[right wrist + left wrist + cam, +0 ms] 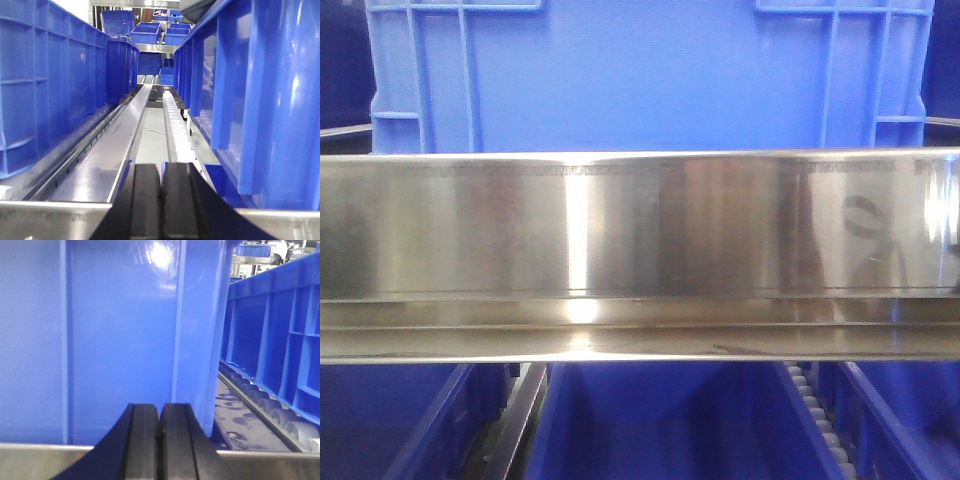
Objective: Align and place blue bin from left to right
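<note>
Behind the steel rail (640, 230), the blue bin (650, 80) stands close before us, and with our left gripper (160, 440) and right gripper (161, 200) both pressed closed on nothing, we judge its rightward alignment not yet done.

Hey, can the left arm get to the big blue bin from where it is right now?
Probably yes. The left end effector, shut, faces the blue bin straight ahead. Only a steel rail shows low in the wrist view, and nothing covers the wall.
</note>
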You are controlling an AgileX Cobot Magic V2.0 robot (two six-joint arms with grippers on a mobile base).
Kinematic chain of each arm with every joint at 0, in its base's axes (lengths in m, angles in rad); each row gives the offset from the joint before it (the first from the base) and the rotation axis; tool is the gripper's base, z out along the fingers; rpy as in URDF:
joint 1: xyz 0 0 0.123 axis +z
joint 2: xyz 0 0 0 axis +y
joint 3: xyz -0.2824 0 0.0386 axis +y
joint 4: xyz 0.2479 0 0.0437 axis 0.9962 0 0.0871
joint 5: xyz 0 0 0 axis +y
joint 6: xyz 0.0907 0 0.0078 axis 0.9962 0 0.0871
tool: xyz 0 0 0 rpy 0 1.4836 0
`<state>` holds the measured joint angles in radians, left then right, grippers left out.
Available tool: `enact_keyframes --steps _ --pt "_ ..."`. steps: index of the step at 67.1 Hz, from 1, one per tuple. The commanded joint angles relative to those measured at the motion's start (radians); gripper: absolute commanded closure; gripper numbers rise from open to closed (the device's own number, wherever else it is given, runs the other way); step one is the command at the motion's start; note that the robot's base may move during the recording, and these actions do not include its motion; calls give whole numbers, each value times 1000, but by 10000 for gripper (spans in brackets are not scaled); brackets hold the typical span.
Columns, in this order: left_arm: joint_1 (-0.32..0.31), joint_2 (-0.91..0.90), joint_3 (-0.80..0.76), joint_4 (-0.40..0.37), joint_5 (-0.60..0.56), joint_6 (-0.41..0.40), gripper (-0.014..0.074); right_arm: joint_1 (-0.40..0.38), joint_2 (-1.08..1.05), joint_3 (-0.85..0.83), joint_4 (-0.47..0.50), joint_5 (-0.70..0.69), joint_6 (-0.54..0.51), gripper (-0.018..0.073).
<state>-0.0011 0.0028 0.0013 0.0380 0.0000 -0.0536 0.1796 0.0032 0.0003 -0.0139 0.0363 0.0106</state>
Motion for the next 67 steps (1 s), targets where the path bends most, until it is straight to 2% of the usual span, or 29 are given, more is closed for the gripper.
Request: enact_keyframes --steps 1,53,62,67 --pt "-5 -3 -1 -3 -18 2 707 2 -3 0 1 -19 -2 640" --pt "-5 -3 -1 -3 -18 2 707 2 -3 0 1 -19 -2 640" --pt "-5 -3 -1 -3 -55 2 707 4 -3 0 1 -31 -2 640" --pt "-5 -3 -1 -3 -107 2 707 4 -3 0 1 -97 -2 640"
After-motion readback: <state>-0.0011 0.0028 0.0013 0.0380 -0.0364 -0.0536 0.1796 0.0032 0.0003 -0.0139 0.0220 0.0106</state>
